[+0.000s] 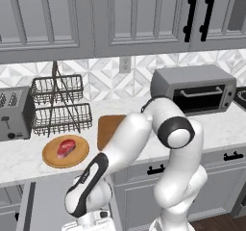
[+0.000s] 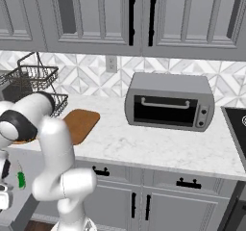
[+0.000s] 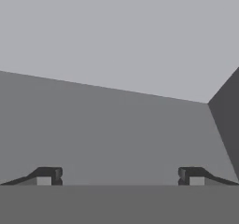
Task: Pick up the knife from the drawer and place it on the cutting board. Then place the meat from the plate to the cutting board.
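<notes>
Reaching into the drawer (image 3: 116, 134) for the knife (image 2: 21, 179)

You are holding the gripper (image 3: 119, 176) wide and empty over bare grey, leaving room to straddle the handle.

No readable text, label, brand, number or sign appears on anything.

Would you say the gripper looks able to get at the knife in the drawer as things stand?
Probably yes. The drawer is pulled open with nothing over it, the knife lies uncovered inside, and the gripper is already down in the drawer with its fingers wide apart and empty, though the knife isn't between them yet.
</notes>
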{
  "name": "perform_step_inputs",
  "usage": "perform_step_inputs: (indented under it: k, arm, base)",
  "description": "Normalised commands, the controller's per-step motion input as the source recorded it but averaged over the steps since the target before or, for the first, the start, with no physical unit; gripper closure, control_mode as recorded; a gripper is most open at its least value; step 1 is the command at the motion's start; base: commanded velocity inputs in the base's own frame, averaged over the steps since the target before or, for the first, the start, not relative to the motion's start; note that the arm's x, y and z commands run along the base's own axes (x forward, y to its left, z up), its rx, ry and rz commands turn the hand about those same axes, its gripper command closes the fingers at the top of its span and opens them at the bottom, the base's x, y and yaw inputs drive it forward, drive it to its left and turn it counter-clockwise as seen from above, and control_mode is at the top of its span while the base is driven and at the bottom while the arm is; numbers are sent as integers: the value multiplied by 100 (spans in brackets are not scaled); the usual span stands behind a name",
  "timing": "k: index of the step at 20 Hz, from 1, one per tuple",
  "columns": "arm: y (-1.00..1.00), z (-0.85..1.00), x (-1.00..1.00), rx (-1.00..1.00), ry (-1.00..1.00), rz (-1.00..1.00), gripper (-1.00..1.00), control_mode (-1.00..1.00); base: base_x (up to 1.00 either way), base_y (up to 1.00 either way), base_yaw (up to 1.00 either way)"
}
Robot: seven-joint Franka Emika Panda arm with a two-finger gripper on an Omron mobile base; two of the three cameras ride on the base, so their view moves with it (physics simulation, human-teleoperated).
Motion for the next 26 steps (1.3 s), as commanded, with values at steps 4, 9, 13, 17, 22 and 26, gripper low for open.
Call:
perform_step_inputs:
  k: [4, 9, 13, 17, 22, 26]
  arm:
    - [11, 51, 12, -19, -20, 0, -100, -100]
    - [0, 76, 43, -15, -22, 3, -100, -100]
    - [0, 64, 76, -14, -20, 5, -100, -100]
    - [-2, 25, 70, -9, -25, 6, -100, -100]
    - [-2, 4, 58, -1, -18, 5, -100, -100]
    - [0, -11, 55, 0, -16, 5, -100, -100]
  base:
    - [0, 0, 0]
    - [0, 0, 0]
    - [0, 0, 0]
    - [0, 0, 0]
    - [0, 0, 0]
    - [0, 0, 0]
